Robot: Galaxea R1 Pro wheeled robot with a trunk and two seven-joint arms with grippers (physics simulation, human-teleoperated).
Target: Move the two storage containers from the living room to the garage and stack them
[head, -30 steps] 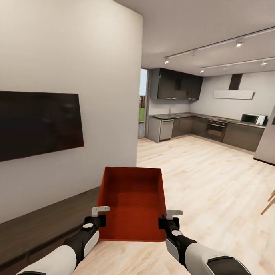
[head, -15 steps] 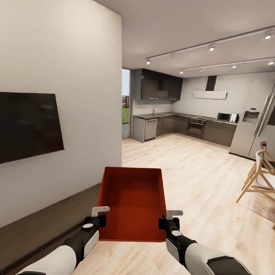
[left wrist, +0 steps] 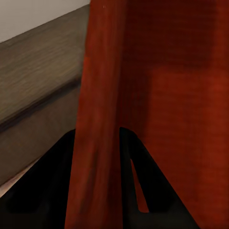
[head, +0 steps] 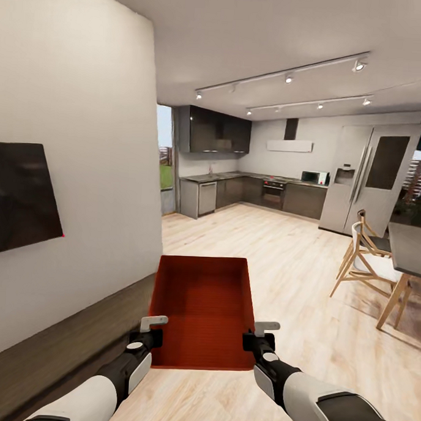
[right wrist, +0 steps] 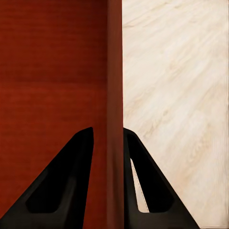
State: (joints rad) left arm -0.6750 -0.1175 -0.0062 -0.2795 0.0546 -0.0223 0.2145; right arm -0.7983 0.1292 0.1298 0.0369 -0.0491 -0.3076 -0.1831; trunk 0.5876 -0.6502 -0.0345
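view swung right, tv [head: 21,196] now cropped; both end effectors [head: 150,330] [head: 260,335] clamp the storage container [head: 201,308] walls.

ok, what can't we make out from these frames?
- Second storage container and the garage: nothing here places them.
- Underside of the held storage container: head view, hidden by its own walls.
- Black TV: head view, cut off by the edge.
- Left claw and right claw: finger bases run off both wrist views.
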